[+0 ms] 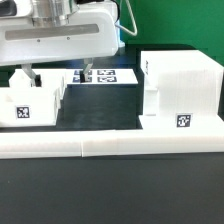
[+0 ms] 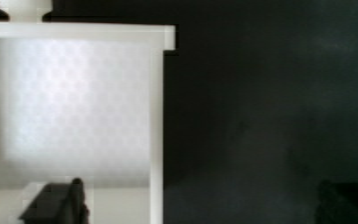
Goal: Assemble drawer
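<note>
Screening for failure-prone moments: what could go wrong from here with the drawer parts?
The open fingers straddle a tray wall, one over white plastic, one over bare table. Closing may pinch only that thin wall, letting it slip or tilt. In the exterior view the tagged tray sits close beside a second tray, so a grasp might nudge either.

I see the jaws spread wide: one dark tip over a white drawer part [image 2: 78,100], the other over the black tabletop [image 2: 265,110], the part's edge between them.
</note>
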### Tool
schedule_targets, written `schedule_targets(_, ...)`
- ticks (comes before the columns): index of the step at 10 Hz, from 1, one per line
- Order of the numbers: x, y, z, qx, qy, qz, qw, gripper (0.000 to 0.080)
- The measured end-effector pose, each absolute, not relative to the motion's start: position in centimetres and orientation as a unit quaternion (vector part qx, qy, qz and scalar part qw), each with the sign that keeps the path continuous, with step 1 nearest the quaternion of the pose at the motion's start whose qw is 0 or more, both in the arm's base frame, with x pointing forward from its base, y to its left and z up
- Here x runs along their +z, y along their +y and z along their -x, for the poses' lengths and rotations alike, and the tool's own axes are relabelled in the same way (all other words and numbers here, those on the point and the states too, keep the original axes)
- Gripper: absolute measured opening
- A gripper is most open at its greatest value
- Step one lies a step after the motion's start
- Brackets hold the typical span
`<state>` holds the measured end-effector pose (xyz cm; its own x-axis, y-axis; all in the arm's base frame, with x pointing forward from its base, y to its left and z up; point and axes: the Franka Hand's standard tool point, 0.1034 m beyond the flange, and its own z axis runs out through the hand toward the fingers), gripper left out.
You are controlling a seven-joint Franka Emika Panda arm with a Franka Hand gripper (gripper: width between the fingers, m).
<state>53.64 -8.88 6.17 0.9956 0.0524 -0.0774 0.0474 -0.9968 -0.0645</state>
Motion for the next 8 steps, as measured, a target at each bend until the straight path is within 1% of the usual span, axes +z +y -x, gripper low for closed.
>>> schedule_targets(1, 6.6, -9.4, -53.8, 0.046, -0.036, 0.997, 0.041, 0.0649)
schedule_targets(2, 5.9, -10.3, -53.6, 0.038, -0.036, 0.998, 0.044, 0.0649)
schedule_targets(3, 4.8, -10.7, -52.9, 0.037, -0.041, 0.998, 0.040, 0.0649)
schedule_targets(8, 2.0, -10.7, -51.9, 0.027, -0.050, 0.998, 0.025, 0.0649)
